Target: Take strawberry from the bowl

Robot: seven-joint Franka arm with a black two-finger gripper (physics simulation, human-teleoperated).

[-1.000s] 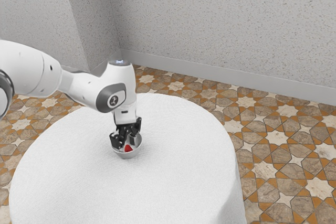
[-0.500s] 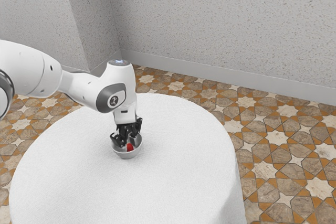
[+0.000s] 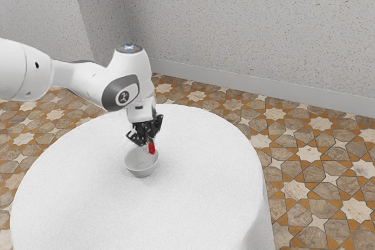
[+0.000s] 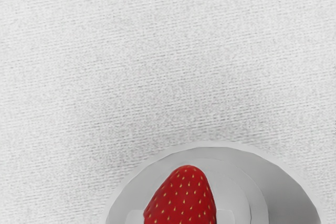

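My black gripper (image 3: 149, 140) is above the bowl, shut on the red strawberry (image 3: 152, 147), which hangs from the fingertips near the bowl's far rim. The light grey bowl (image 3: 141, 165) stands upright on the table, and its inner wall can be seen. In the wrist view the strawberry (image 4: 184, 198) is large at the lower edge, its rounded tip showing, with the bowl (image 4: 289, 192) below and around it. The strawberry's other end is hidden there.
A round table (image 3: 193, 191) with a white cloth carries the bowl. Past the table are a patterned tile floor (image 3: 310, 188) and a speckled grey wall (image 3: 246, 21).
The hand has risen, and the strawberry has come up with it from inside the bowl to rim height or above. The fingers have closed on it. The bowl has stayed in place.
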